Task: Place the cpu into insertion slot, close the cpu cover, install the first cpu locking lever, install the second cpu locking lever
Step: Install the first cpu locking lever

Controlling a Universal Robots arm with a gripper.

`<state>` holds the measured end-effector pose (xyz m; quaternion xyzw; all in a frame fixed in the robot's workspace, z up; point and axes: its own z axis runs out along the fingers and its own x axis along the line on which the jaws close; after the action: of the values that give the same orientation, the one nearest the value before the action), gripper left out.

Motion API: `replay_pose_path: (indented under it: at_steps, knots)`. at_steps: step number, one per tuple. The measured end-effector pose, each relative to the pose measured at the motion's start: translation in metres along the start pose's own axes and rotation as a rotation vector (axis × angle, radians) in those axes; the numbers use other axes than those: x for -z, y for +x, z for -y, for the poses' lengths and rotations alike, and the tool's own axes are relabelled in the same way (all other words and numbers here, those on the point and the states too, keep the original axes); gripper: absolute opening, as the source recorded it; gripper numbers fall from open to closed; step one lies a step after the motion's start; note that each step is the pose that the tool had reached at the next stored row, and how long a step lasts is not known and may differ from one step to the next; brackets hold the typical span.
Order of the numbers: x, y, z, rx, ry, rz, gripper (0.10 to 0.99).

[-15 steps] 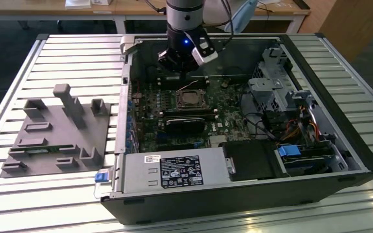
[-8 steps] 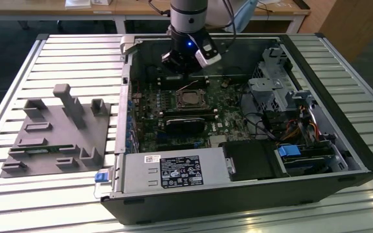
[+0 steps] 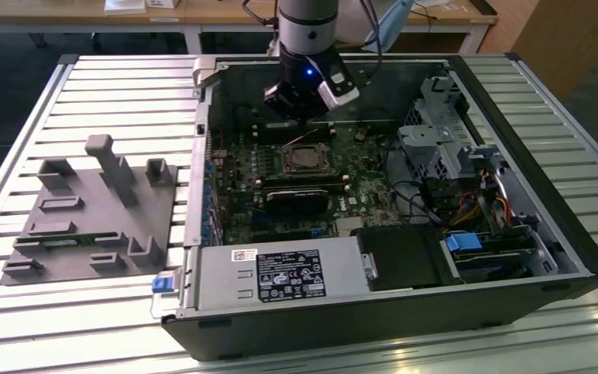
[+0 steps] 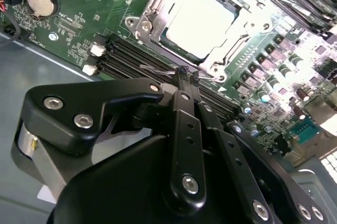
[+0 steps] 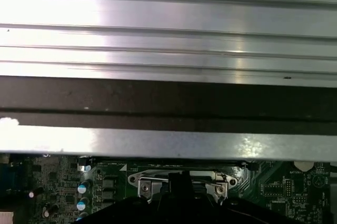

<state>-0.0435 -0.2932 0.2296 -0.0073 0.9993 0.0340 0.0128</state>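
The gripper (image 4: 184, 75) is clenched on one wire locking lever (image 4: 156, 68). Just beyond it, one cpu (image 4: 202, 21) sits under one closed cpu cover (image 4: 157, 4).

The arm (image 3: 307, 19) comes straight down from above, with a small blue light (image 3: 308, 73) glowing on its wrist (image 3: 310, 58). The gripper (image 3: 295, 105) points downward. In the second wrist view its black fingers (image 4: 185, 129) are drawn together at the tips.
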Motion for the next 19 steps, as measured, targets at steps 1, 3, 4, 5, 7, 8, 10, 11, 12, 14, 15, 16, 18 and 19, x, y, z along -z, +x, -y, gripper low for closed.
replay_pose_path:
  at_steps: [1, 3, 4, 5, 7, 8, 10, 11, 12, 14, 15, 16, 18, 19]
  knots:
    - [-0.0002, -0.0007, -0.0003, 0.000, 0.000, -0.0001, 0.114]
    - [-0.0009, -0.0019, -0.0009, 0.000, 0.000, -0.0001, 0.114]
    - [-0.0013, -0.0027, -0.0013, 0.000, 0.000, -0.0001, 0.114]
    - [-0.0017, -0.0034, -0.0017, 0.000, 0.000, -0.0001, 0.114]
    - [-0.0024, -0.0049, -0.0026, 0.000, 0.000, -0.0001, 0.114]
    - [-0.0027, -0.0055, -0.0029, 0.000, 0.000, -0.0001, 0.114]
    - [-0.0035, -0.0063, -0.0037, 0.000, 0.000, 0.0000, 0.114]
    - [-0.0038, -0.0066, -0.0041, 0.000, 0.000, -0.0001, 0.114]
    - [-0.0041, -0.0069, -0.0043, 0.000, 0.000, -0.0001, 0.114]
    - [-0.0047, -0.0077, -0.0049, 0.000, 0.000, 0.0000, 0.114]
    - [-0.0050, -0.0082, -0.0050, 0.000, 0.000, 0.0001, 0.114]
    - [-0.0053, -0.0088, -0.0051, 0.000, 0.000, 0.0000, 0.114]
    - [-0.0059, -0.0102, -0.0053, 0.000, 0.000, -0.0001, 0.114]
    - [-0.0063, -0.0108, -0.0054, 0.000, 0.000, 0.0000, 0.114]
